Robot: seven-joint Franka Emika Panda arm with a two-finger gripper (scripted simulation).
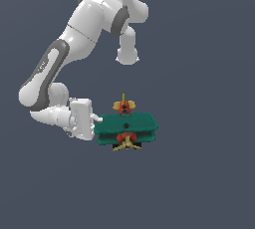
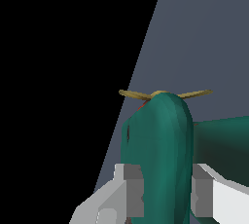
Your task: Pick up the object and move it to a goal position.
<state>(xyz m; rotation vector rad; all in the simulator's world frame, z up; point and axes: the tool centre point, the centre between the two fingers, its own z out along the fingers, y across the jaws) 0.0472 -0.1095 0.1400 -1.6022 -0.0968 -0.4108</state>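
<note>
From where I'm sitting the gripper (image 1: pixel 98 125) is clamped on the toy biplane (image 1: pixel 126 125), both fingers (image 2: pixel 132 191) pressed against either side of a dark green wing tip in the wrist view. The plane sticks straight out from the fingertips, with its yellow propeller (image 2: pixel 164 93) just past the wing edge.

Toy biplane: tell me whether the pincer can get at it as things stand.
Yes, it looks so. The pincer already has a finger on each side of the toy biplane's green wing, seemingly pressed against it. Nothing stands between them in either view.
</note>
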